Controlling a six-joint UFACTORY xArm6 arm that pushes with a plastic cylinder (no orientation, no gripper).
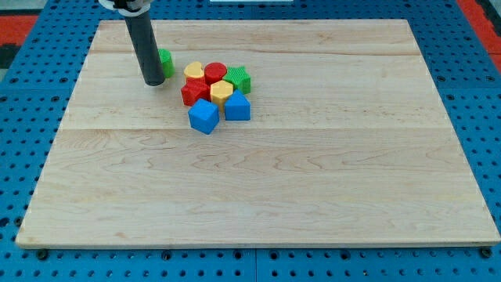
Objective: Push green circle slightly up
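Observation:
The green circle (166, 62) lies near the board's upper left, partly hidden behind my rod. My tip (154, 81) rests on the board just below and left of the green circle, touching or nearly touching it. To the right sits a tight cluster: a yellow block (194, 71), a red circle (216, 72), a green star-like block (239, 79), a red block (193, 92), a yellow hexagon (221, 93), a blue cube (203, 116) and a blue block (237, 107).
The wooden board (313, 180) lies on a blue perforated table. The cluster stands about 40 pixels to the right of my tip. The board's top edge is close above the green circle.

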